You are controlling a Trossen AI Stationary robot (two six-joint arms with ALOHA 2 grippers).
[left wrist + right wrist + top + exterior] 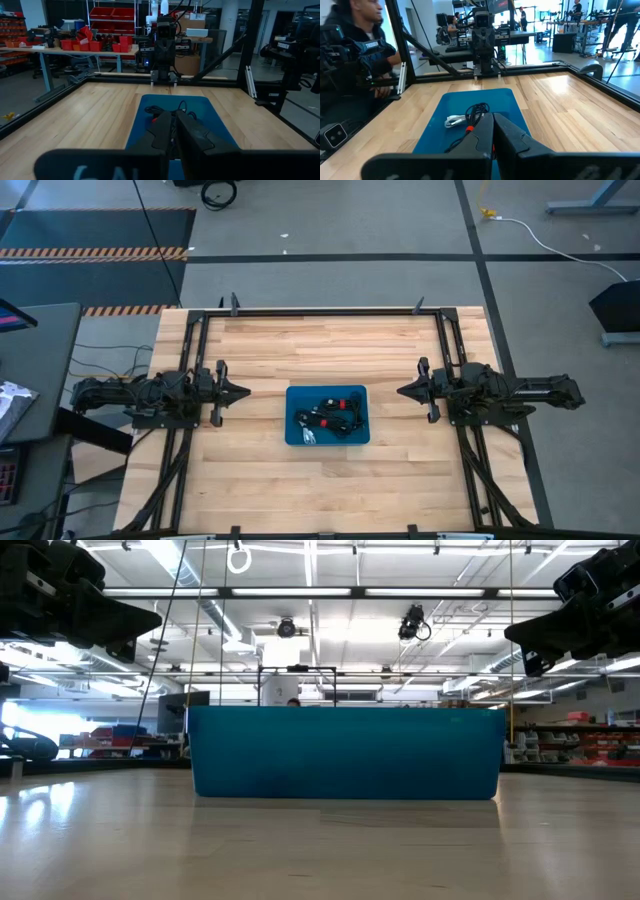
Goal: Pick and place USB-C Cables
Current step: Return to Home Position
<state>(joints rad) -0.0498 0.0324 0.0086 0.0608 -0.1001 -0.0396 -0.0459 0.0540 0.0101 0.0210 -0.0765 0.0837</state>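
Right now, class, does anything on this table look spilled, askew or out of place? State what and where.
Nothing stands out. The USB-C cables all lie inside the blue tray at the middle of the table, none on the bare wood. The left gripper and right gripper sit shut, clear of the tray on either side.

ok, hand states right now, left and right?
Left hand: closed, holding nothing, clear of the blue tray.
Right hand: closed, holding nothing, also clear of it.

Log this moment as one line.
cables in blue tray | left claw shut, left of tray | right claw shut, right of tray
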